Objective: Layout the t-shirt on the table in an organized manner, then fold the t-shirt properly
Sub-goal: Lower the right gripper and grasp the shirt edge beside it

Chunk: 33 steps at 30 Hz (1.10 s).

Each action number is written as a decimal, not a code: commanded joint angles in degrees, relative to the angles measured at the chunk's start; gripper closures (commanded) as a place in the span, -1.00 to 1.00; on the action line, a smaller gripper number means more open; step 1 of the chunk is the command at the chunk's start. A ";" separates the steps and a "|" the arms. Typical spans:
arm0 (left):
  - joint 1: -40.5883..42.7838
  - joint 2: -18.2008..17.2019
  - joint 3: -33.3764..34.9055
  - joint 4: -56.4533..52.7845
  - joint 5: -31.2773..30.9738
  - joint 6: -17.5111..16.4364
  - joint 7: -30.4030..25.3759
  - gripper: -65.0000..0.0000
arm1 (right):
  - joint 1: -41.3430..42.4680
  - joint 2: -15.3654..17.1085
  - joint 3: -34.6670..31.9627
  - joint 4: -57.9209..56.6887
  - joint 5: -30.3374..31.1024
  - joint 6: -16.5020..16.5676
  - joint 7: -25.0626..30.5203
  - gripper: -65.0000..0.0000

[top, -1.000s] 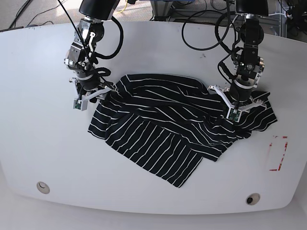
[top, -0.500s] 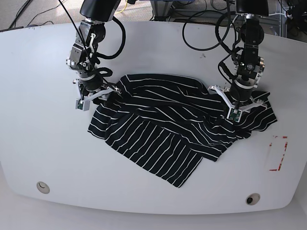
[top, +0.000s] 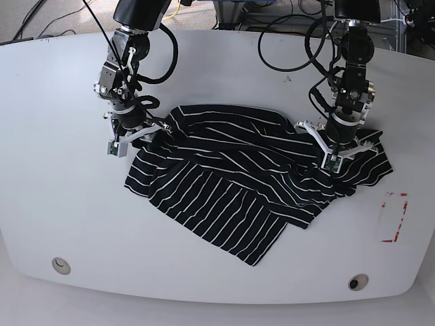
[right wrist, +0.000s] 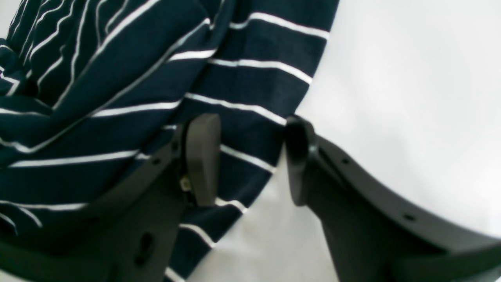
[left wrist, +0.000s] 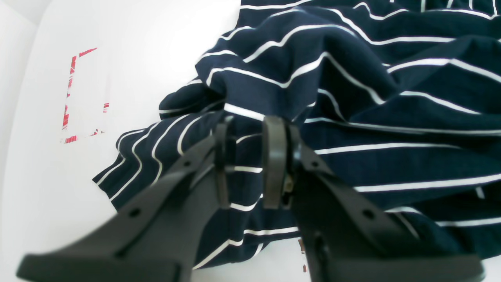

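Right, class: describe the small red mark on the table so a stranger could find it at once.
Start from the large smooth white table and the dark navy white-striped cloth t-shirt crumpled across its middle. Beyond the shirt, on the side of the left arm's end effector, lies the broken red-outlined rectangle mark. It is flat and red; the two small round fittings are not.

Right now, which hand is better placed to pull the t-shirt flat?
Probably left: the left hand, fingers close together, sits over a bunched fold of the t-shirt; the right hand stands open, half over table.
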 commanded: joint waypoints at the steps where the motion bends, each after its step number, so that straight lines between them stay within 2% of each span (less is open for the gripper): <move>1: -0.87 -0.31 -0.19 1.03 -0.25 0.47 -1.49 0.66 | 0.28 -0.27 -0.28 0.16 -0.11 0.00 -1.60 0.19; 10: -0.87 -0.31 -0.19 1.03 -0.25 0.47 -1.49 0.66 | 0.28 -0.27 -0.36 0.16 -0.11 0.17 -1.60 0.19; 15: -0.87 -0.31 -0.19 1.03 -0.25 0.47 -1.49 0.66 | 0.28 -0.27 -2.39 0.16 -0.11 2.55 -1.60 0.19; 26: -0.87 -0.31 -0.19 1.11 -0.25 0.47 -1.49 0.66 | 0.19 -0.35 -4.14 0.16 -0.11 2.37 -1.60 0.20; 29: -0.87 -0.31 -0.19 1.11 -0.25 0.47 -1.49 0.66 | 0.19 -0.35 -4.06 0.16 -0.11 2.37 -1.60 0.38; 33: -0.87 -0.31 -0.19 1.11 -0.25 0.47 -1.49 0.66 | 0.28 -0.18 -4.06 0.16 -0.11 2.55 -1.60 0.92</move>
